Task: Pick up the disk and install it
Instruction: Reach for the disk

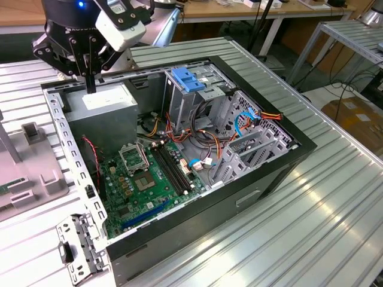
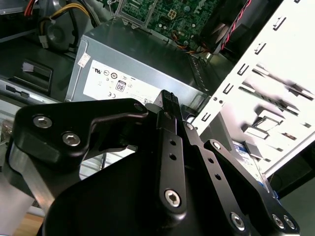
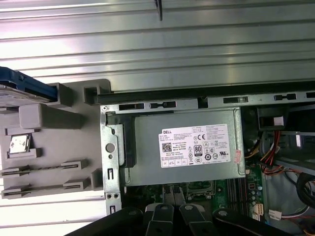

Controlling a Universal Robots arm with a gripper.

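Note:
The disk [image 3: 22, 87] shows in the first wrist view as a flat silver body with a blue frame along its edge. It rests at one end of a grey plastic holder [image 3: 59, 142] outside the computer case. My gripper [image 1: 90, 88] hangs over the case's back left corner in the exterior view, above the grey power-supply box [image 1: 102, 104]. Its fingers [image 2: 167, 101] are shut together with nothing between them. In the first wrist view my gripper [image 3: 174, 209] is over the power supply [image 3: 187, 147], well apart from the disk.
The open computer case [image 1: 272, 173] lies on a ribbed metal table [image 1: 311, 239]. Inside it are the motherboard [image 1: 143, 179], cables and a metal drive cage with a blue latch [image 1: 187, 81]. The grey holder [image 1: 24, 167] sits outside the case at the exterior view's left.

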